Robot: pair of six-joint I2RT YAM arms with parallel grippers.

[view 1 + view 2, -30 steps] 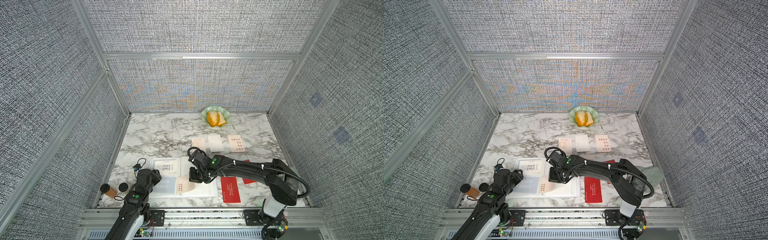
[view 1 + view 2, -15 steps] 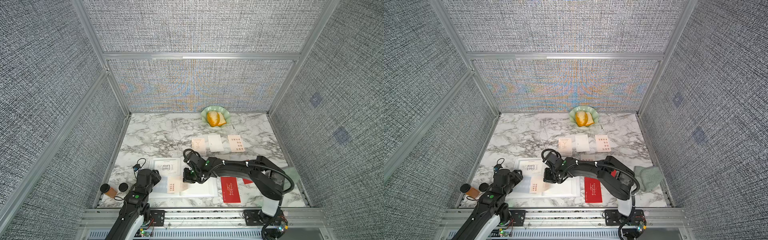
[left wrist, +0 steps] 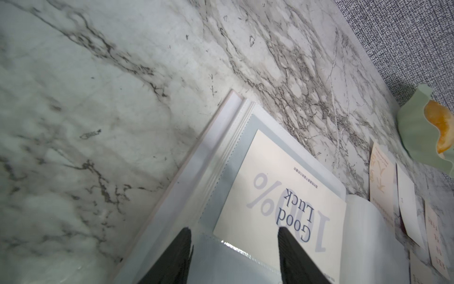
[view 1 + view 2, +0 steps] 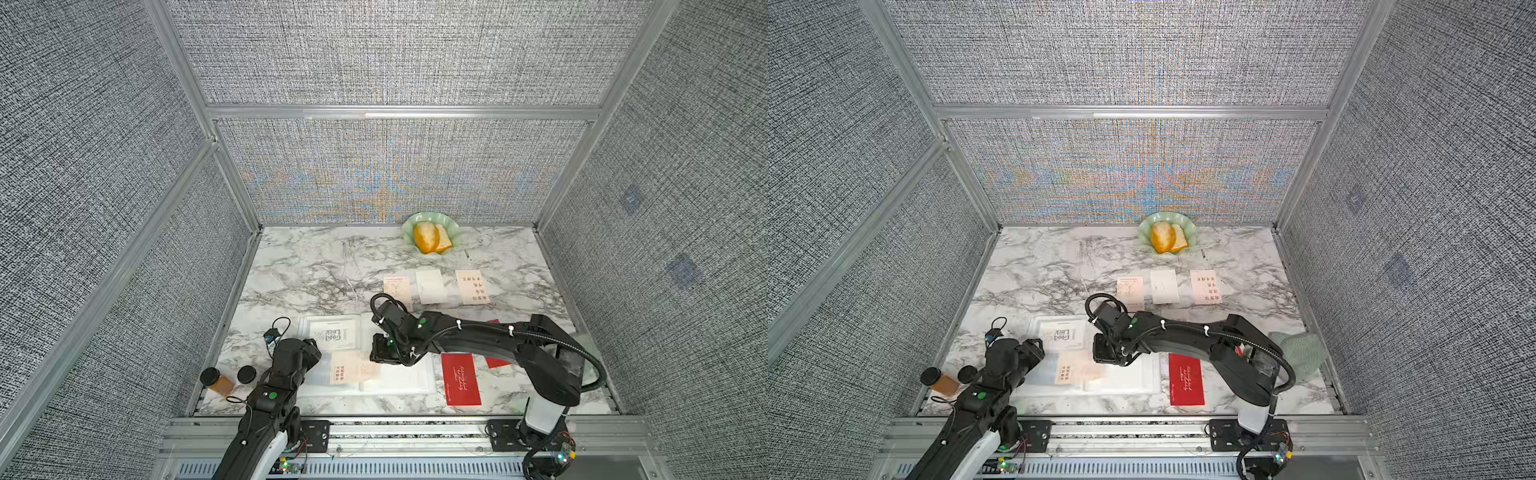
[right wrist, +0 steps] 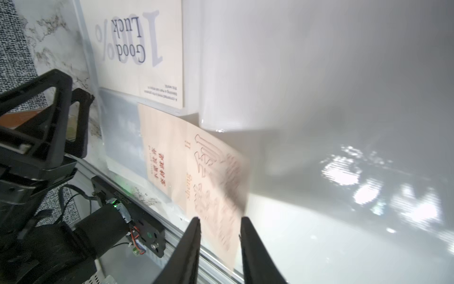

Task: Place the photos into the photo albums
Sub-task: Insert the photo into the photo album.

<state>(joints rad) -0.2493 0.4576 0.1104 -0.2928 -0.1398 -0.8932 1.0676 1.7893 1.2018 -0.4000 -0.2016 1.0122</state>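
One marble-veined table (image 4: 316, 266) carries one open photo album (image 4: 399, 382) at 7 o'clock, its pages glossy clear sleeves. Two black arms reach over it. The left gripper (image 3: 234, 231) has its jaws apart, tips on the left page. The right gripper (image 5: 219, 221) also has its jaws apart, with a cream card (image 5: 213, 177) lying between them.

One soft green cloth (image 4: 1300, 353) sits at 4 o'clock. One scalloped green dish (image 4: 451, 232) at 12 o'clock holds two orange pieces (image 4: 428, 239).

The photos are thin rectangles:
- The cream card is partly in a sleeve of the album's left page.
- At 1 o'clock, a second cream card (image 4: 397, 286) and a third cream card (image 4: 472, 286) flank one white card (image 4: 431, 286).
- At 5 o'clock lie one red card (image 4: 461, 384) and a second red card (image 4: 496, 361), which is partly under the right arm.

One Good Luck card (image 3: 282, 196) is sleeved. One amber jar (image 4: 216, 380) and one loose black lid (image 4: 246, 374) sit at 8 o'clock.

Cream paper reaches further toward 9 o'clock than a second ago.
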